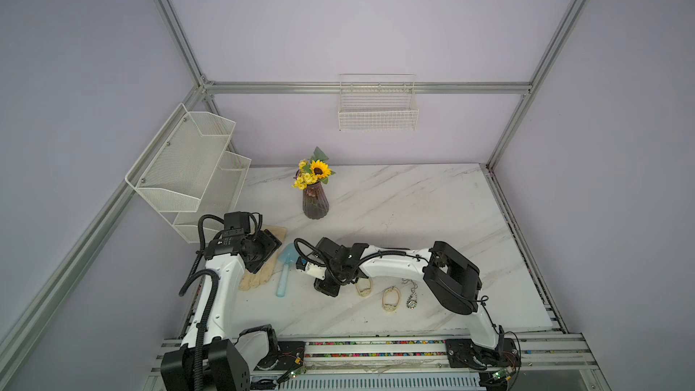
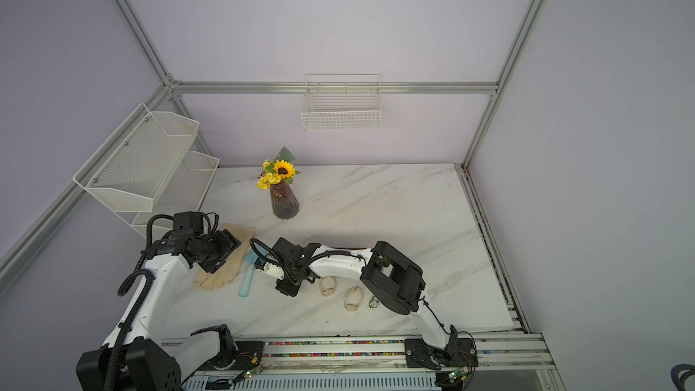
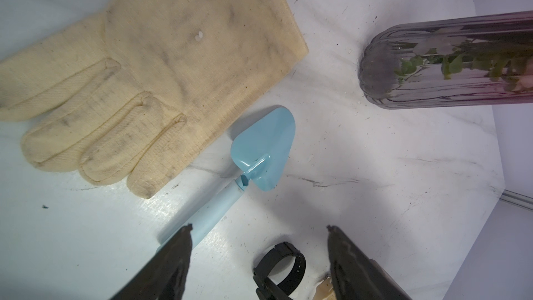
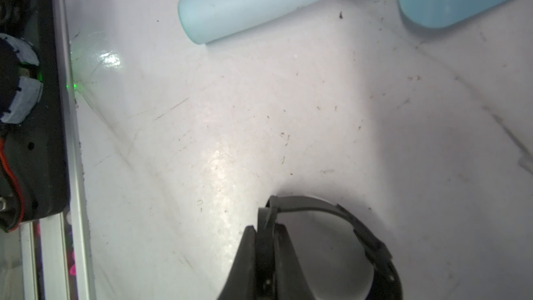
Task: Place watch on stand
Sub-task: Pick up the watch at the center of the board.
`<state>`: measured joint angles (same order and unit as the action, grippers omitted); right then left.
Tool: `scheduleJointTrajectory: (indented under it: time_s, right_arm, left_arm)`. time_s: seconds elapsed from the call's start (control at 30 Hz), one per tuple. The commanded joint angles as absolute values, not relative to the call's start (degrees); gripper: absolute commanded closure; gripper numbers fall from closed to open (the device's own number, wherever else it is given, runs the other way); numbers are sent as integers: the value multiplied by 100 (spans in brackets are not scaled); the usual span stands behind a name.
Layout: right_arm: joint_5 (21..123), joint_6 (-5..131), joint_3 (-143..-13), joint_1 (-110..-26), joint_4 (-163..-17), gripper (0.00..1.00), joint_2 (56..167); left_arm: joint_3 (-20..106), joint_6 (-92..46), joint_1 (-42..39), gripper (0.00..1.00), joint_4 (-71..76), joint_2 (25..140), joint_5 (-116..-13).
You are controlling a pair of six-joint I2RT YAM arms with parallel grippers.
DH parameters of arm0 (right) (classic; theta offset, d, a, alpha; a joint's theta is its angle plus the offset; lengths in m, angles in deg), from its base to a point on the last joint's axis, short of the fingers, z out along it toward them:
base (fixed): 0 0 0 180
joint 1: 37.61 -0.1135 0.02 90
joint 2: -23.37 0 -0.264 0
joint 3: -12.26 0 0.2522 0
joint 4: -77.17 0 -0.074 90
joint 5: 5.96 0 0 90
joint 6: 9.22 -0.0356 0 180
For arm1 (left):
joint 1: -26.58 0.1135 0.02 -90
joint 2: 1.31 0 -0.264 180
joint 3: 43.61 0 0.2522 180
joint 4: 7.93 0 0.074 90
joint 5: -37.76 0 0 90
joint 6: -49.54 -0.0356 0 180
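Note:
The watch (image 4: 360,226) is black, and its strap stands as a loop on the marble table. My right gripper (image 4: 266,227) is shut on one side of that strap. In the left wrist view the watch (image 3: 284,266) shows between my left gripper's fingers and further out, held from below by the right fingertips (image 3: 265,287). My left gripper (image 3: 259,227) hangs open and empty above the table. In both top views the right gripper (image 1: 326,289) covers the watch. Of the stand I see only a thin dark brown strip (image 1: 395,249) behind my right forearm.
A cream glove (image 3: 161,62) and a pale blue trowel (image 3: 259,151) lie left of the watch. A vase of sunflowers (image 1: 315,201) stands behind. Two beige rings (image 1: 363,287) (image 1: 390,298) and a silver chain piece (image 1: 411,302) lie to the right. A white mesh shelf (image 1: 188,167) stands at back left.

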<state>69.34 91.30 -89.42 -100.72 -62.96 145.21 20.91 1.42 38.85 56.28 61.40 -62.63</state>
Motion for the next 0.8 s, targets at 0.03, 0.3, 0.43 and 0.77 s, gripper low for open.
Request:
scheduleJointTrajectory:
  time_s: [0.03, 0.3, 0.43, 0.77]
  right_arm:
    - [6437, 8901, -9070, -10070, -6434, 100, 14443]
    - [4595, 6722, -8348, -9245, -8316, 100, 13142]
    - [4521, 5689, -7835, -8950, -9029, 100, 12475]
    - [5321, 4396, -6436, -7927, -8914, 100, 10264]
  left_arm:
    - [2002, -12, 3938, 26, 5632, 5971, -6328]
    - [2106, -259, 3936, 28, 5539, 5438, -6877]
    - [2027, -315, 3941, 23, 5385, 5276, -7280]
    - [1372, 175, 3721, 29, 4287, 5540, -8563]
